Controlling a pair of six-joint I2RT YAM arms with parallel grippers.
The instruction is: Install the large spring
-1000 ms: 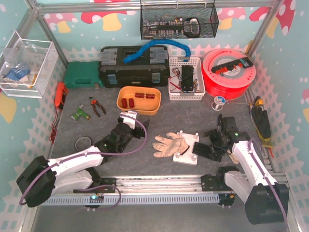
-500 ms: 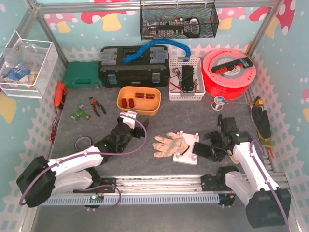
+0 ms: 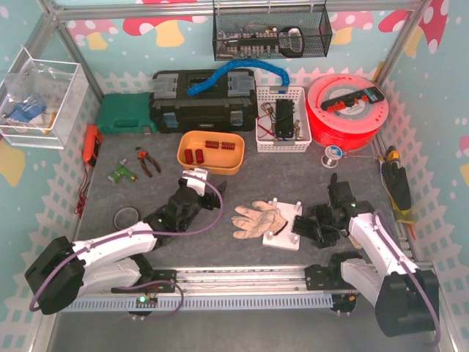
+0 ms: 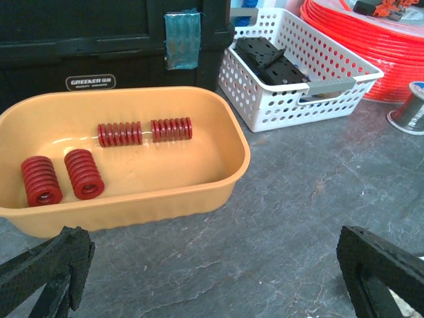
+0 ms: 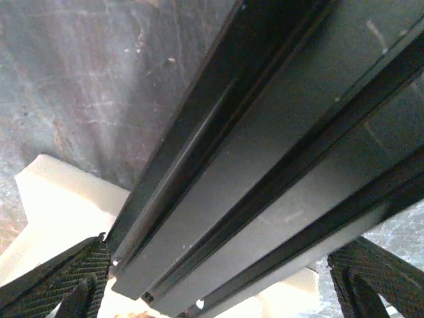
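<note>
Two large red springs [image 4: 63, 177] stand side by side at the left end of the yellow tray [image 4: 225, 175], with two slimmer red springs [image 4: 146, 131] lying behind them. My left gripper [image 4: 218, 271] hovers open just in front of the tray, nothing between its fingers; in the top view the left gripper [image 3: 209, 183] sits below the tray [image 3: 183, 163]. My right gripper [image 5: 218, 285] is open around a black grooved metal bar [image 5: 265, 152] that spans its jaws, over the white pegged base plate [image 5: 59, 199]. From above, the right gripper [image 3: 308, 229] is at that plate's [image 3: 282, 235] right edge.
A work glove [image 3: 253, 218] lies left of the white plate. Behind the tray stand a black toolbox [image 3: 201, 99] and a white basket [image 3: 282, 117], with an orange cable reel [image 3: 348, 110] to the right. Pliers [image 3: 146, 161] and a ring [image 3: 126, 217] lie at the left.
My right gripper has shifted slightly toward the front, open around the black bar. The left arm has not moved.
</note>
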